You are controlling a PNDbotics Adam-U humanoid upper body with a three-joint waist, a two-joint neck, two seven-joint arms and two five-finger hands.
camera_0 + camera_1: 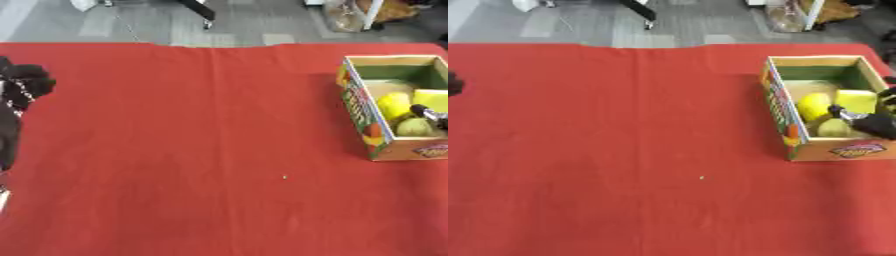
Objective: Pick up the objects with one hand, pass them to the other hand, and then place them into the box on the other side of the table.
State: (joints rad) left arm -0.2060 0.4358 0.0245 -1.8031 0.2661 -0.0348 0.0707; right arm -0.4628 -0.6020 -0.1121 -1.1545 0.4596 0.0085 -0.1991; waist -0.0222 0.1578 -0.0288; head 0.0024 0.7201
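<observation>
Right hand over box, placement about done; nothing left on cloth.

Black left hand at far-left edge, idle, fingers mostly open on nothing, well apart from everything. Red tablecloth bare in the middle apart from one tiny pale speck. Printed open-top cardboard box on the right side, long axis running near–far. Inside: bright yellow rounded object, flat yellow block to its right, pale yellow-green round object nearest the front wall. Black right hand reaching in from the right edge, over the box's near-right corner, just right of and touching or nearly touching the green-yellow round one; cannot tell whether fingers are apart or clamped. Likely release stage. Next move turns on straight lift up and out to the right, clear of the right wall; right hand is the only one near.
</observation>
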